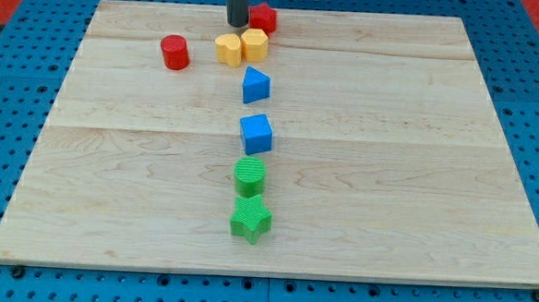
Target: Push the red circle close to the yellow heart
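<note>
My tip stands near the view's top edge of the wooden board, slightly left of the board's centre line. It is a plain dark rod with no pincer on it, so there is nothing to spread, press together or pinch. The rod enters from the view's top and its lower end rests at board level.

Just to the view's right of my tip sits a red block of angular outline; its exact shape cannot be made out. Tip and block appear touching or very nearly so; which of the two cannot be told.

Directly below my tip lie two yellow blocks side by side and in contact. The left one, the yellow heart, has a lobed top. The right one, a yellow block, looks faceted.

The red circle lies to the view's left of the yellow heart, near it but clearly apart, with bare wood between them. It is below and to the left of my tip.

Further down the view, a rough column runs toward the bottom: a blue wedge-like block, then a blue cube, then a green round block, then a green star. The two green blocks are touching or nearly so.

The board rests on a blue perforated surface.
</note>
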{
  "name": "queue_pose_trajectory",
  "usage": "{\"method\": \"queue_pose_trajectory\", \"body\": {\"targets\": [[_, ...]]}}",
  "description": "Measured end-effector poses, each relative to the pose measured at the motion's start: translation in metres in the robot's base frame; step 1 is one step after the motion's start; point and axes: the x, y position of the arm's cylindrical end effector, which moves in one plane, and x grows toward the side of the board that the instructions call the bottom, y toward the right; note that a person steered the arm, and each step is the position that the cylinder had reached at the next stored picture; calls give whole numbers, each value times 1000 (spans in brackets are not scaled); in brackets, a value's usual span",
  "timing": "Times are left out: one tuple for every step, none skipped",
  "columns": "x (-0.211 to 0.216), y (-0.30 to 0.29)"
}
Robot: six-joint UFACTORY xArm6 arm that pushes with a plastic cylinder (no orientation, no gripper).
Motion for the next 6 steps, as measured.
{"method": "queue_pose_trajectory", "body": {"targets": [[28,-121],[91,-152],[94,-89],[79,-37],[75,5],[54,28]]}}
